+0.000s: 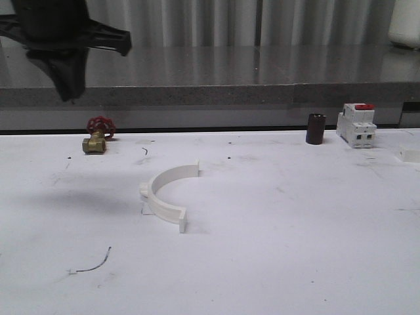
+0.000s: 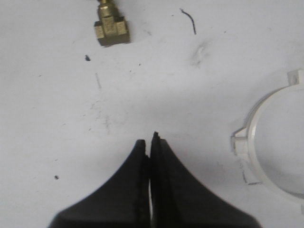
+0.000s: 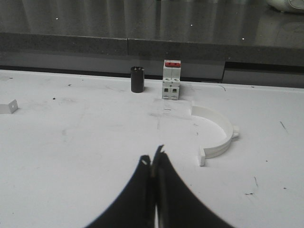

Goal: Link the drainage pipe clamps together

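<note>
One white drainage pipe clamp [image 1: 162, 194] lies flat in the middle of the table, its open side facing right. In the left wrist view this clamp [image 2: 252, 137] lies off to one side of my left gripper [image 2: 151, 138], which is shut and empty above bare table. A second white clamp half [image 3: 219, 135] lies near the breaker, ahead and to one side of my right gripper [image 3: 153, 154], also shut with nothing in it. The left arm [image 1: 62, 39] hangs dark at the upper left of the front view.
A brass valve [image 1: 96, 142] with a red handwheel sits at the back left. A black cylinder [image 1: 315, 128] and a white breaker [image 1: 356, 125] with a red switch stand at the back right. One end of the second white clamp half shows at the right edge. A grey ledge [image 1: 210, 92] runs behind the table.
</note>
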You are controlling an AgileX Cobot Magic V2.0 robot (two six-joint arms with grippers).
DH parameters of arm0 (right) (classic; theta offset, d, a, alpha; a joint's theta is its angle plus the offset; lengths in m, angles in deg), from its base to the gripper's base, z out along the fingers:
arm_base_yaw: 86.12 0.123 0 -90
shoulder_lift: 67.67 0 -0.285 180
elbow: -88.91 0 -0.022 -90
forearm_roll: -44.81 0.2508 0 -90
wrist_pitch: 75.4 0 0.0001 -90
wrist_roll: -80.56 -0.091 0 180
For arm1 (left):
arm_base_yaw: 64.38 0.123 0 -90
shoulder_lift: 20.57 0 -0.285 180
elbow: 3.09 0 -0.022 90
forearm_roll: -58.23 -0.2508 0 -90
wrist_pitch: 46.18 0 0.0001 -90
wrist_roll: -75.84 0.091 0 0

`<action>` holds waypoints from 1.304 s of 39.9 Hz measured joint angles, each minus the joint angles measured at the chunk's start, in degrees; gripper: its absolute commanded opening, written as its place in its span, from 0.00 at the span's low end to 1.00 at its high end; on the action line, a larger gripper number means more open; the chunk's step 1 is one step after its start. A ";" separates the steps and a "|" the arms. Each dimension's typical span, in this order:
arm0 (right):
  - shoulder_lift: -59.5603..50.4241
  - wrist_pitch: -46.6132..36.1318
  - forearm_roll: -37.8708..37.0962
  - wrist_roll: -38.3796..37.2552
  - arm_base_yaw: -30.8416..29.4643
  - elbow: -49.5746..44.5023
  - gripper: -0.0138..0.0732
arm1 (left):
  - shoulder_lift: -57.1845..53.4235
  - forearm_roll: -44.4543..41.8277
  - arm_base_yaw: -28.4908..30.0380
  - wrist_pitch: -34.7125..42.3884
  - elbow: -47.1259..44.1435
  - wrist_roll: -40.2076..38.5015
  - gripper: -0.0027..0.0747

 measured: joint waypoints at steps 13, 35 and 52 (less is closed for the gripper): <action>0.00 0.00 0.00 0.00 0.00 0.00 0.02 | -22.75 0.00 2.87 9.16 -21.24 4.63 0.01; 0.00 0.00 0.00 0.00 0.00 0.00 0.02 | -80.92 -2.75 2.87 22.78 -57.01 10.51 0.01; 0.00 0.00 0.00 0.00 0.00 0.00 0.02 | -97.17 -5.99 2.87 26.52 -61.87 10.78 0.01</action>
